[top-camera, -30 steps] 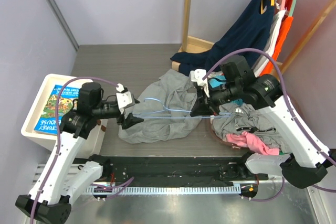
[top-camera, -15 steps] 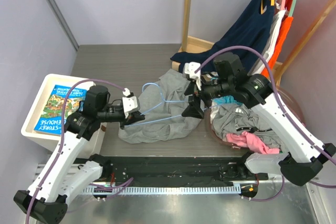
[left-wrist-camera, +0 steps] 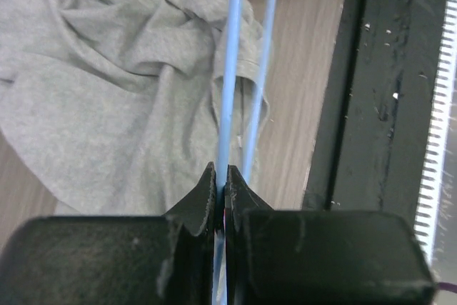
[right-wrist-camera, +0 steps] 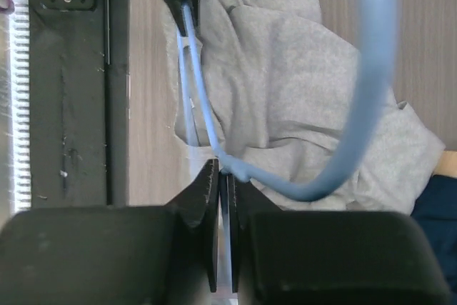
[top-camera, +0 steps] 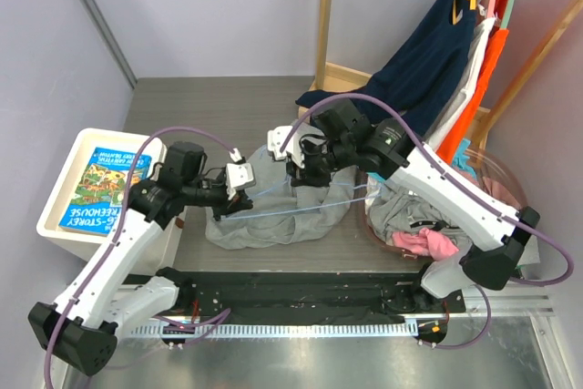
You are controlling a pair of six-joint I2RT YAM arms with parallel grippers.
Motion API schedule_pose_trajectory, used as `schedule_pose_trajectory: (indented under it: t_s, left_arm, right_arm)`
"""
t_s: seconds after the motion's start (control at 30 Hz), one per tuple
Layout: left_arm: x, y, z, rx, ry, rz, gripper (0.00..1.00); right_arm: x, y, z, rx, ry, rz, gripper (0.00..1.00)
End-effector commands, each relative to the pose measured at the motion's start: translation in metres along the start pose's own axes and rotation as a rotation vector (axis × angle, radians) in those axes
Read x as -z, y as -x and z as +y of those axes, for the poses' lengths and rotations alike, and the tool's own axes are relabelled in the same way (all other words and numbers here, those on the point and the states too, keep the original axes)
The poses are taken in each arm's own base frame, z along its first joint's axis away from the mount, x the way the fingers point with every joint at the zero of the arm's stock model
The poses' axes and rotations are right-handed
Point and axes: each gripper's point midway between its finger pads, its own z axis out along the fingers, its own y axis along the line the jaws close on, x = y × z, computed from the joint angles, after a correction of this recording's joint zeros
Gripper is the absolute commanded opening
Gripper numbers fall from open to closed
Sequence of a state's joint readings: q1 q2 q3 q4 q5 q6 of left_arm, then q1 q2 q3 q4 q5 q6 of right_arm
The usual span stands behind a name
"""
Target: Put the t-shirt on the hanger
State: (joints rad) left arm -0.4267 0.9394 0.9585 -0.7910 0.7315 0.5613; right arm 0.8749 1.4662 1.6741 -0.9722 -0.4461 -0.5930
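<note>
Your left jaws are clamped on one end of the hanger (left-wrist-camera: 230, 69) and your right jaws on its neck by the hook, likely to steady it level above the t-shirt (top-camera: 264, 230), which lies crumpled on the worktop (top-camera: 209, 107).

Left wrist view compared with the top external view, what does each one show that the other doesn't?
Only the left wrist view shows, close up, the left gripper shut on the hanger. Only the top external view shows the right gripper, the navy garment and the book. Both show the t-shirt lying crumpled under the hanger.
</note>
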Motion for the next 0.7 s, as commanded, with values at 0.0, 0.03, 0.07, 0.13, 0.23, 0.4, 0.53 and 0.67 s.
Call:
schedule_pose_trajectory:
  t_s: [0.0,0.03,0.07,0.13,0.23,0.4,0.53,0.67]
  left_arm:
    - [0.003,0.012,0.007,-0.026,0.027,-0.004,0.0]
    - [0.003,0.009,0.008,-0.008,0.037,0.011,0.03]
    - [0.002,0.003,0.01,0.027,0.048,0.036,0.09]
    - [0.005,-0.014,0.004,0.069,0.036,0.1,0.38]
    - [0.012,-0.033,-0.007,0.089,-0.014,0.13,0.51]
    - [0.012,-0.068,-0.021,-0.017,-0.108,0.201,0.62]
    - [0.002,-0.085,-0.021,-0.027,-0.181,0.252,0.63]
    - [-0.01,-0.101,-0.019,-0.057,-0.205,0.297,0.63]
  right_arm:
    - [0.006,0.007,-0.014,0.066,-0.071,-0.013,0.01]
    - [0.006,0.003,-0.014,0.066,-0.083,-0.007,0.01]
    - [0.009,-0.003,-0.016,0.074,-0.109,0.009,0.01]
    - [0.019,-0.02,-0.013,0.094,-0.16,0.033,0.01]
    - [0.037,-0.056,-0.001,0.111,-0.208,0.081,0.01]
    - [0.046,-0.097,0.03,0.048,-0.199,0.114,0.01]
    - [0.046,-0.097,0.037,0.021,-0.181,0.092,0.01]
    - [0.035,-0.094,0.039,0.029,-0.131,0.079,0.01]
